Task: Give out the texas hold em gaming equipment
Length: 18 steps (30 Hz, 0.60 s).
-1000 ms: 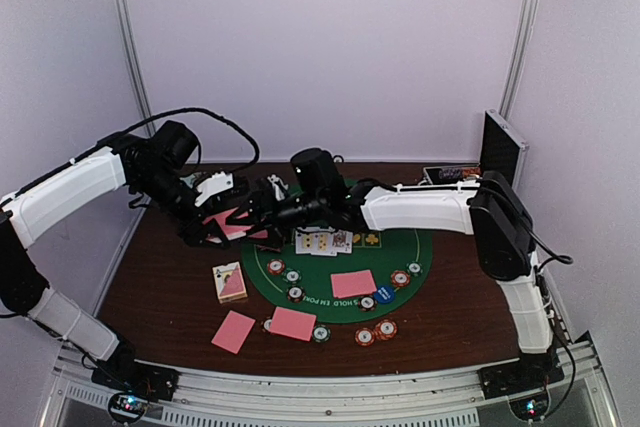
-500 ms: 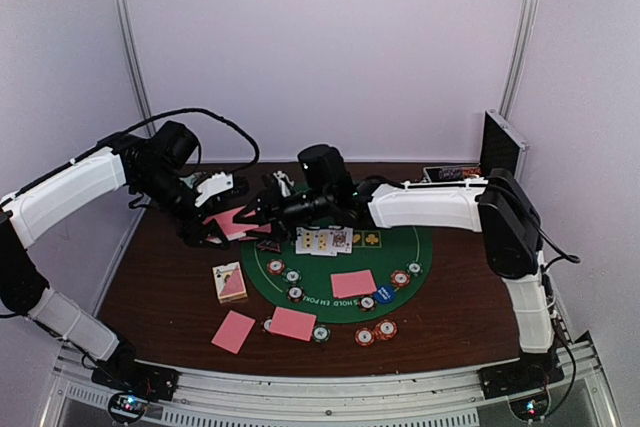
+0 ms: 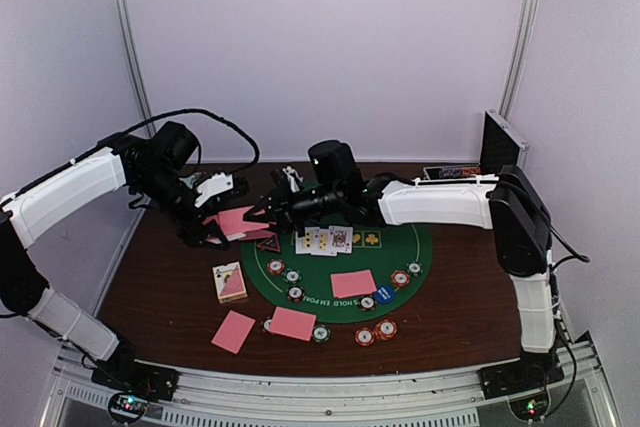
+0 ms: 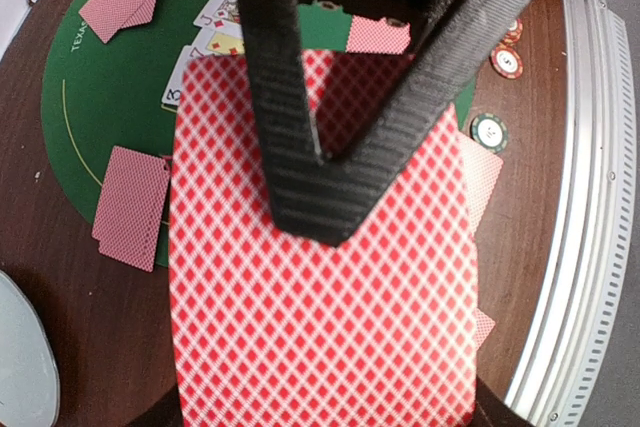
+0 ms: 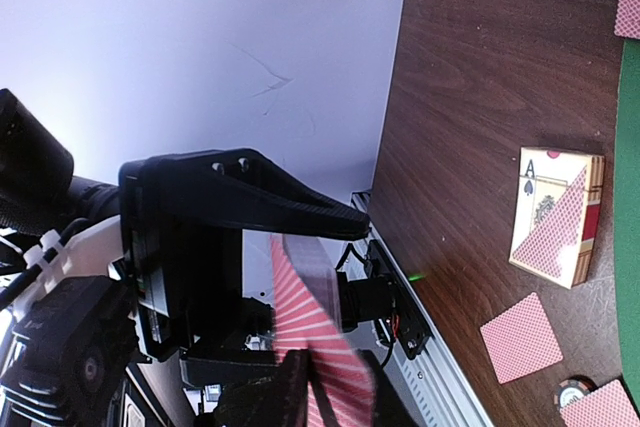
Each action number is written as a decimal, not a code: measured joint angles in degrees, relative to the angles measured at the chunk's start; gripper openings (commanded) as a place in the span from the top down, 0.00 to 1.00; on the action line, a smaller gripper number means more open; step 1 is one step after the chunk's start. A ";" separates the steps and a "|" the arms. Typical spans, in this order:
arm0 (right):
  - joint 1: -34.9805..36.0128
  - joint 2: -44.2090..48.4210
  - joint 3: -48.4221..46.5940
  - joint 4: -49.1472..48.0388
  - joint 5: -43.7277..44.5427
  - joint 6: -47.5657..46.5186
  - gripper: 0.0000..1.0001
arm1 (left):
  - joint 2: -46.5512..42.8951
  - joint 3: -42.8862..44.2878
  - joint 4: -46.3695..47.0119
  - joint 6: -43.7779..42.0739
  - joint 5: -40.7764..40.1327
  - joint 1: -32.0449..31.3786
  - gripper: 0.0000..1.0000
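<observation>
left gripper (image 4: 325,172) clamped on pink-backed cards (image 4: 320,327) | right gripper (image 3: 268,210) at their edge, can't tell if pinching | risk: cards stick, two slide out

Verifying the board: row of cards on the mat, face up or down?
Face up: the row of cards on the green mat shows printed faces, not pink backs.

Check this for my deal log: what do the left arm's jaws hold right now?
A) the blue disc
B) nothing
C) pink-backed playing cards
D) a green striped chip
C: in the left wrist view the left jaws are closed on the pink-backed playing cards, whose diamond-patterned back fills most of the frame.
</observation>
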<state>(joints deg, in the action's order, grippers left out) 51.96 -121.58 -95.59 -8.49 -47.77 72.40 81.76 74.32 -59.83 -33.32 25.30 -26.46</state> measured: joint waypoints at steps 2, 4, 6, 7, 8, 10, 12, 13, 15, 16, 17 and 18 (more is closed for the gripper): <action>-0.09 0.28 0.31 -0.22 0.00 0.15 0.90 | 0.00 -0.09 -0.07 0.00 -0.02 0.00 1.00; -0.22 0.46 0.39 -0.26 0.00 0.24 0.94 | 0.00 -0.11 -0.04 0.00 -0.07 0.00 1.00; -0.35 0.57 0.39 -0.28 -0.07 0.11 0.96 | 0.00 -0.20 -0.04 0.00 -0.15 0.00 1.00; -0.44 0.68 0.46 -0.24 -0.04 0.04 0.97 | 0.00 -0.26 -0.04 0.00 -0.24 0.00 1.00; -0.50 0.83 0.61 -0.22 -0.07 -0.02 0.98 | 0.00 -0.39 -0.07 0.00 -0.24 0.00 1.00; -0.81 1.51 1.29 0.04 -0.07 -0.04 0.99 | 0.00 -0.46 -0.04 0.00 -0.24 0.00 1.00; -1.29 2.45 2.29 0.26 -0.07 -0.17 1.00 | -0.02 -0.46 -0.02 0.00 -0.22 0.00 1.00; -1.60 2.91 2.82 0.37 -0.09 -0.22 1.00 | -0.02 -0.46 -0.02 0.00 -0.22 0.00 1.00; -2.23 3.74 3.91 0.61 -0.13 -0.26 1.00 | -0.02 -0.46 -0.02 0.00 -0.20 0.00 1.00; -2.60 4.15 4.52 0.81 -0.20 -0.26 1.00 | -0.02 -0.46 -0.02 0.00 -0.20 0.00 1.00; -2.97 4.44 4.94 1.01 -0.26 -0.31 1.00 | -0.02 -0.46 0.00 0.00 -0.20 0.00 1.00; -3.30 4.70 5.31 1.18 -0.26 -0.37 1.00 | -0.02 -0.46 -0.02 0.00 -0.20 -0.02 1.00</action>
<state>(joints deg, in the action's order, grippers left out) 48.66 -116.88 -90.28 -7.31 -48.03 72.03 81.73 73.87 -59.86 -33.32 25.10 -26.48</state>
